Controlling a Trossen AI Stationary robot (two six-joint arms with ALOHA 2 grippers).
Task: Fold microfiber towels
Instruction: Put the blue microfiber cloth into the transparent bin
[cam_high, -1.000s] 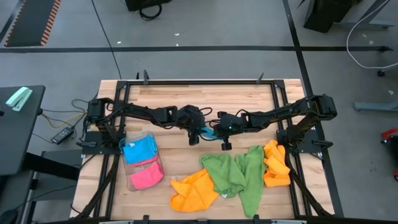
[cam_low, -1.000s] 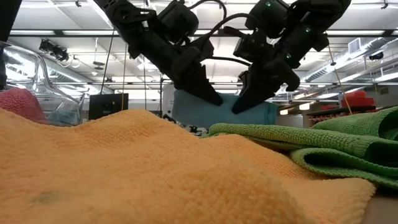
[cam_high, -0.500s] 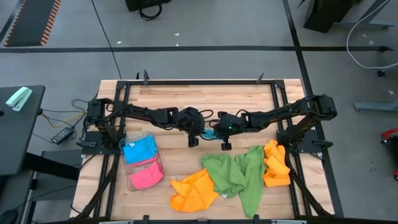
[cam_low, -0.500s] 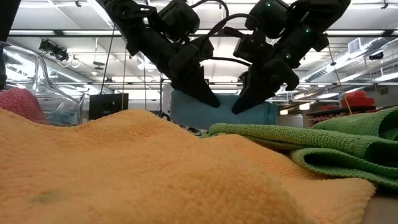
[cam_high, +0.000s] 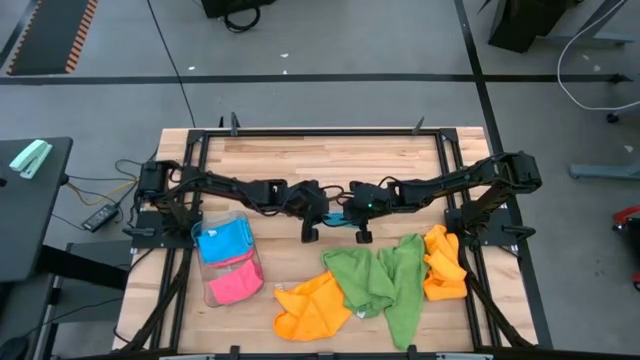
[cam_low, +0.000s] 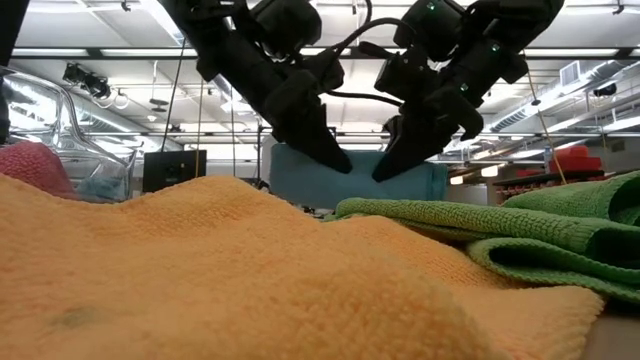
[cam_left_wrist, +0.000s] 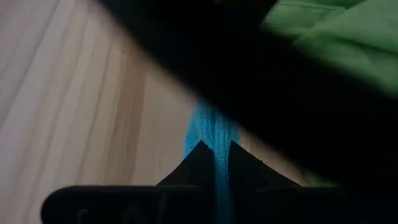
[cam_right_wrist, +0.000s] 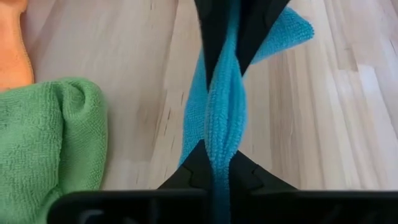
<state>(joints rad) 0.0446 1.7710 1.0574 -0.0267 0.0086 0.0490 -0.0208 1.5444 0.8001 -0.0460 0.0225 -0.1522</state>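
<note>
We are partway through, by our reading. In the clear tray (cam_high: 212, 292) at the left of the surface (cam_high: 300, 160) lie a sky-blue towel (cam_high: 223, 241) and a pink towel (cam_high: 234, 285), both looking compact, so we judge those two done.

The one in hand is a second sky-blue towel (cam_right_wrist: 217, 134), held between our two arms near the middle of the surface. Our left gripper (cam_high: 310, 232) has its jaws closed on one edge of it, and our right gripper (cam_high: 363, 235) has its jaws closed on the other edge; the cloth hangs bunched between them, not yet folded flat.

Still loose and crumpled toward the near edge are an orange towel (cam_high: 312, 305), two green towels (cam_high: 385, 280) overlapping each other, and another orange towel (cam_high: 443, 262) at the right. We count at least four left after this one.
</note>
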